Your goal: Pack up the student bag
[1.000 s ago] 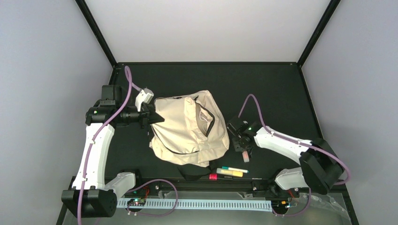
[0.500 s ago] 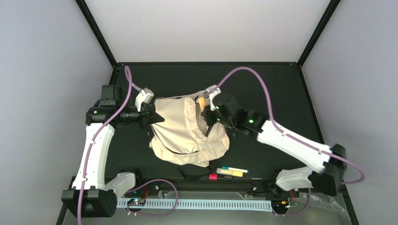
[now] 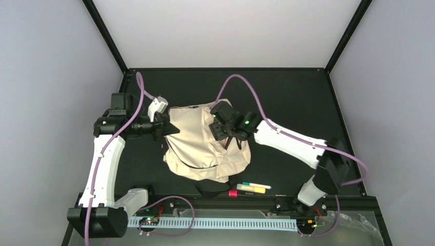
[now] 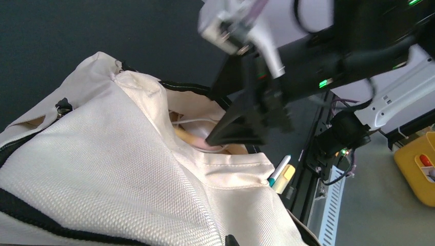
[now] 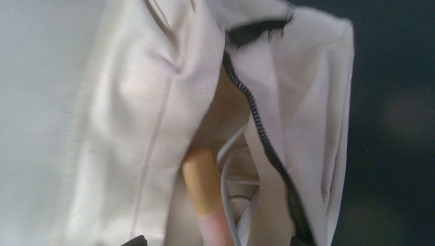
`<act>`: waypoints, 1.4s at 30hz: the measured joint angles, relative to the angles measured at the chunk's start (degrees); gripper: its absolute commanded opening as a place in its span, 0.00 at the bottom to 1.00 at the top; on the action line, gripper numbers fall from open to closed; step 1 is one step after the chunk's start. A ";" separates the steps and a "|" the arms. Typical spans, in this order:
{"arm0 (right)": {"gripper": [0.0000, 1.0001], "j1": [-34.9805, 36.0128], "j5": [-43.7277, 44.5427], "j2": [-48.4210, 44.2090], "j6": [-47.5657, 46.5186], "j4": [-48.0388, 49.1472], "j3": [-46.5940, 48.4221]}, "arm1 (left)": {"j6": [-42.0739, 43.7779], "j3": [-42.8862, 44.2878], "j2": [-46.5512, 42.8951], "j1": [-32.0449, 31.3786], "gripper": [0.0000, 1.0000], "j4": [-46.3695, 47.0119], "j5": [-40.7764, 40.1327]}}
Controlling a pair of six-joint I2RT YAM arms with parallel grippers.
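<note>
The student bag (image 3: 197, 146), cream fabric with dark zippers, lies mid-table with its main opening facing up. My left gripper (image 3: 166, 129) is shut on the bag's left edge; in the left wrist view only one dark fingertip (image 4: 231, 240) of it shows. My right gripper (image 3: 221, 130) sits over the opening with its jaws wide apart. An orange-capped pink marker (image 5: 201, 187) lies inside the opening between the right gripper's (image 5: 216, 241) fingers, touching neither. The left wrist view shows the right gripper's black fingers (image 4: 241, 123) at the opening.
A white cable (image 5: 225, 164) lies inside the bag beside the marker. On the table in front of the bag are a teal-capped white pen (image 3: 257, 185), a yellow highlighter (image 3: 251, 189) and a red-capped item (image 3: 233, 193). A yellow bin (image 4: 418, 169) stands beyond the table's near edge.
My right arm swung from the table right of the bag to over its opening, carrying the marker. Its jaws then opened and the marker now lies in the bag. The left arm stayed put.
</note>
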 measured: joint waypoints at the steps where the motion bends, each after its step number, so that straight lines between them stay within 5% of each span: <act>1: 0.74 0.11 -0.61 -1.75 -0.39 -0.59 0.00 | 0.00 0.00 0.00 0.00 0.02 0.00 0.02; 10: 0.54 0.55 -5.75 -20.26 -0.96 -6.71 -3.58 | 0.00 0.00 0.00 0.00 0.02 0.00 0.04; 18: 0.44 4.81 -9.88 -20.79 11.13 -15.91 -28.11 | 0.00 0.00 0.00 0.00 0.01 0.00 0.04; 24: 0.46 6.45 -12.85 -24.48 14.58 -13.62 -34.58 | 0.00 0.00 -0.04 0.00 0.02 0.00 0.04; 31: 0.46 19.76 -14.78 -27.98 11.74 -5.77 -36.50 | 0.00 0.00 -0.15 0.04 0.02 0.00 0.04; 42: 0.50 25.88 -13.60 -17.84 3.02 5.18 -38.82 | 0.02 0.00 -0.15 0.04 0.02 -0.02 0.07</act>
